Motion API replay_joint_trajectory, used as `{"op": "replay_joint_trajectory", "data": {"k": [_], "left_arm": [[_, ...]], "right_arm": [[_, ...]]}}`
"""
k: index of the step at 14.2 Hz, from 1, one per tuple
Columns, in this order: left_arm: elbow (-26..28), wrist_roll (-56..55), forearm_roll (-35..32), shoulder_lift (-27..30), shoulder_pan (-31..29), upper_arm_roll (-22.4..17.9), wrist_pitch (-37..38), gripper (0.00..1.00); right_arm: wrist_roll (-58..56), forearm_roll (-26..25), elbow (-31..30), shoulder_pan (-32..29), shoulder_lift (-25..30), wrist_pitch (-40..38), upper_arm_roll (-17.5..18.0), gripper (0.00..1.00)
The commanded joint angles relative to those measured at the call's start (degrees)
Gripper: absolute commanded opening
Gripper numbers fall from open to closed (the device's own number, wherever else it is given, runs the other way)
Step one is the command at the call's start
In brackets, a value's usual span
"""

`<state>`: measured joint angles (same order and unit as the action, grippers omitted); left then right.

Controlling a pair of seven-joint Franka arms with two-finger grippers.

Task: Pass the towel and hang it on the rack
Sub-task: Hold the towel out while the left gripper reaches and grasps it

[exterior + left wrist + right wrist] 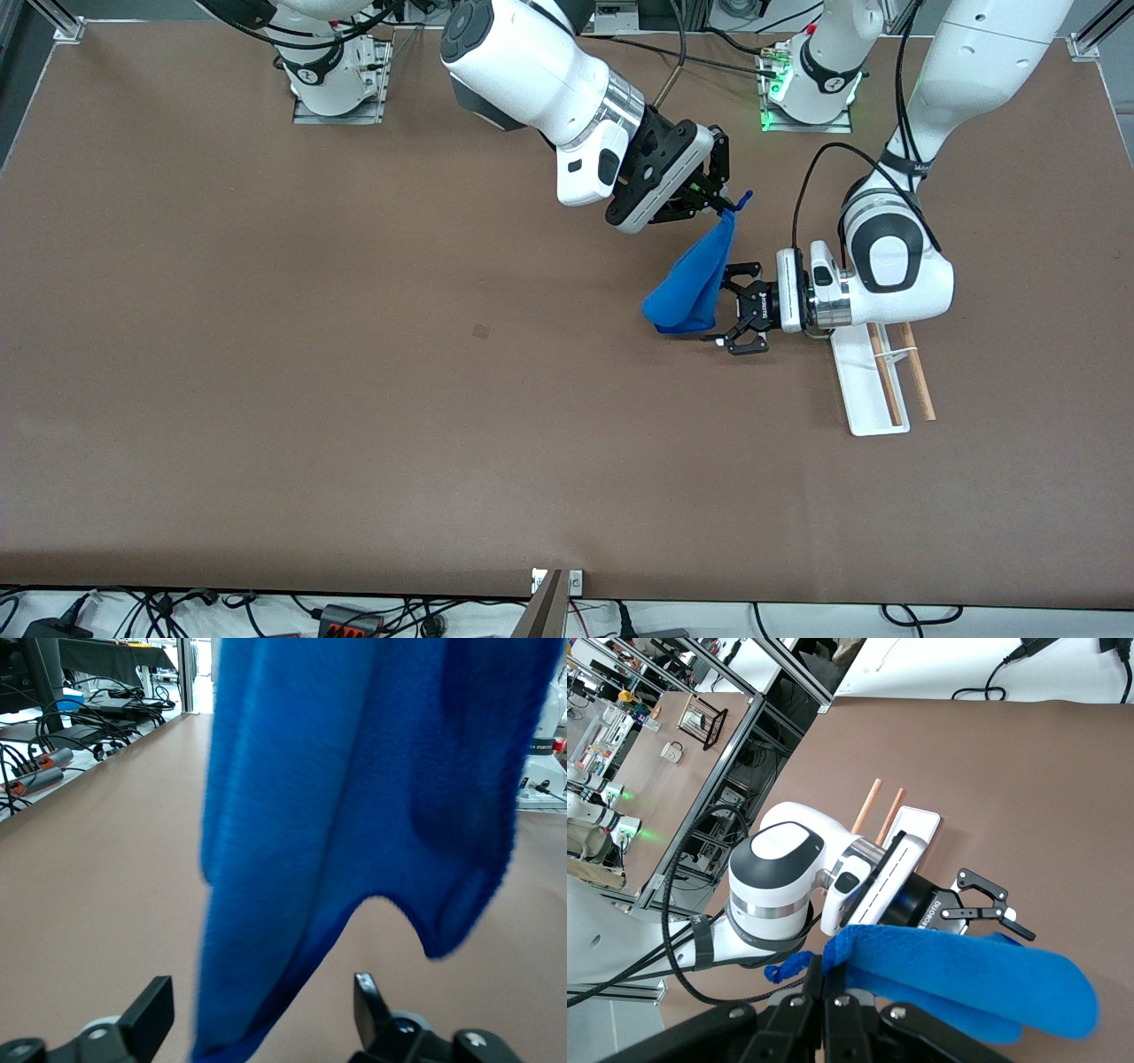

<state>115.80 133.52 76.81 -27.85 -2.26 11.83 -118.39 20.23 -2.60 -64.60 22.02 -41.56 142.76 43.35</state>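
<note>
The blue towel (693,276) hangs in the air over the middle of the table from my right gripper (719,206), which is shut on its top corner (842,950). My left gripper (728,308) is open beside the towel's lower part, its fingers wide apart. In the left wrist view the towel (354,806) hangs down between the two fingertips (152,1010) without being pinched. The rack (873,390), a white tray base with two wooden rods (917,372), lies on the table under the left arm's wrist and also shows in the right wrist view (908,828).
The brown table (354,399) is bare around the arms. Cables and power strips lie along the table's near edge (354,620). Both robot bases stand along the top of the front view.
</note>
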Motion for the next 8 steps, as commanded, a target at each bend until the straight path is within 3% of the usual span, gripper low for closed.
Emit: {"op": "replay_joint_trajectory", "data": {"k": [1,2,3,4,6,8], "left_arm": [[0.04,3.42,1.94,-0.45,-0.28,0.39,-0.53,0.65],[-0.22,3.77,1.94,-0.45,-0.28,0.48,-0.53,0.5],[-0.4,4.64,2.03,-0.36,-0.28,0.48,-0.53,0.28],[-0.48,4.82,2.64,-0.36,-0.28,0.48,-0.53,0.13],[-0.66,4.74,3.17,-0.19,-0.28,0.39,-0.62,0.01],[-0.92,4.56,3.17,0.51,-0.37,0.39,-2.88,0.01]], "right_arm": [[1.12,-0.91,-0.52,0.39,0.34,0.94,-0.46,0.0],[1.13,-0.91,-0.52,0.39,0.43,0.94,-0.46,0.0],[1.04,-0.91,-0.61,0.39,0.34,1.02,-0.46,0.0],[1.12,-0.91,-0.61,0.39,0.43,1.03,-0.46,0.0],[1.04,-0.91,-0.61,0.39,0.34,1.03,-0.46,0.0],[1.13,-0.91,-0.52,0.39,0.43,0.94,-0.46,0.0]]}}
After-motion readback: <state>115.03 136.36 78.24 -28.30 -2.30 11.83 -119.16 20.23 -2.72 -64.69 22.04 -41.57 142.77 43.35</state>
